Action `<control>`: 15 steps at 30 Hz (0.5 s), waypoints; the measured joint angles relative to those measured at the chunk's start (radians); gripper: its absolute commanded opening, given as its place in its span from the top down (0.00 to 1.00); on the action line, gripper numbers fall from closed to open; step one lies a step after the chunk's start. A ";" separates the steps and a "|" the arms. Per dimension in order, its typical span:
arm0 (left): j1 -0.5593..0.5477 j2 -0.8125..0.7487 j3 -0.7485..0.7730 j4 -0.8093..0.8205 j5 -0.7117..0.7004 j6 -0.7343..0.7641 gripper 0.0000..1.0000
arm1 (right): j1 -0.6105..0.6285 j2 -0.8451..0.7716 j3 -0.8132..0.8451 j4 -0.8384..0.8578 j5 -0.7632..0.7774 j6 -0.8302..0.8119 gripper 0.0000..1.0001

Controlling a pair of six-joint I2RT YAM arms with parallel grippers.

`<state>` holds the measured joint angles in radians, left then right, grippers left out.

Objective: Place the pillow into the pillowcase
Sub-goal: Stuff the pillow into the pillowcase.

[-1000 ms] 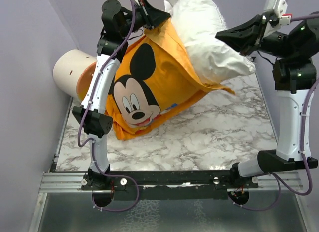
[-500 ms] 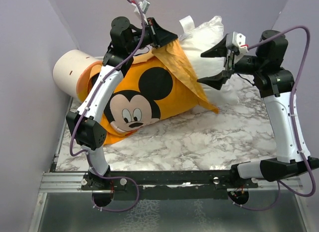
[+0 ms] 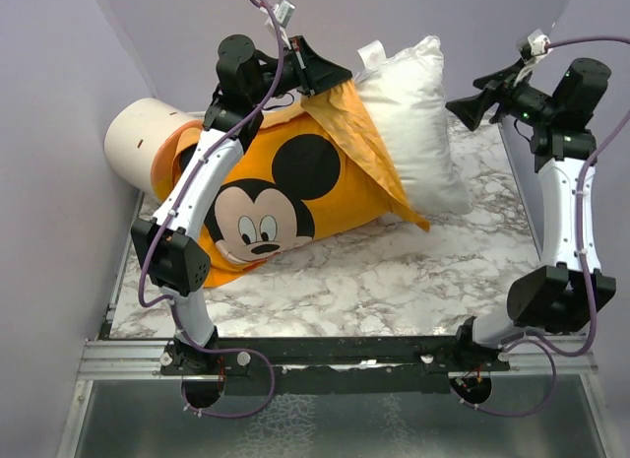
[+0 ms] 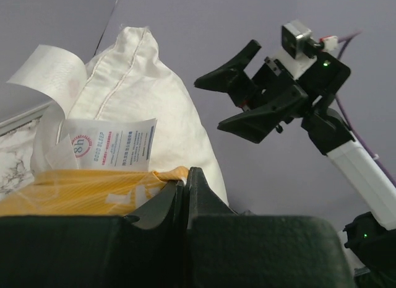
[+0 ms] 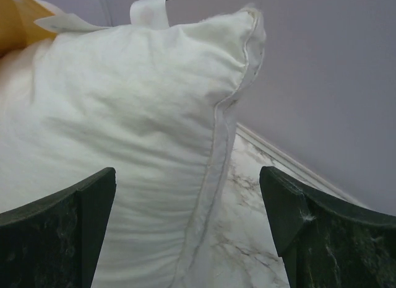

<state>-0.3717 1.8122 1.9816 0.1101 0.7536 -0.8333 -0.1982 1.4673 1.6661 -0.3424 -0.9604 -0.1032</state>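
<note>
The white pillow lies at the back of the table, its left part inside the orange Mickey Mouse pillowcase and its right half sticking out. My left gripper is raised and shut on the case's upper mouth edge. In the left wrist view its tips pinch orange fabric below the pillow and its printed label. My right gripper hangs open to the right of the pillow, not touching it. The right wrist view shows the pillow's seamed end ahead of the wide-open right gripper.
A cream-and-orange cylinder lies at the back left, against the pillowcase. The marble table top is hemmed in by purple walls on three sides. A black metal rail with both arm bases runs along the near edge.
My right gripper opened, let go of the pillow and drew back to the right. The pillow and case sank from their raised position and now rest on the table.
</note>
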 measured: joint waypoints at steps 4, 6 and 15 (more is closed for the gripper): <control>-0.003 0.000 -0.010 0.027 0.010 -0.019 1.00 | 0.006 0.066 -0.071 0.155 -0.088 0.177 0.00; -0.007 0.000 -0.010 0.031 0.014 -0.027 1.00 | 0.032 0.084 -0.130 0.227 -0.136 0.255 0.00; -0.072 0.114 0.177 -0.071 0.024 -0.032 1.00 | 0.258 0.071 -0.267 0.363 -0.197 0.306 0.89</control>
<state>-0.4438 1.9266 2.1586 0.0395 0.7780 -0.8658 0.0597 1.5379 1.3987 0.0204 -1.1572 0.2028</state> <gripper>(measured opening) 0.015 0.513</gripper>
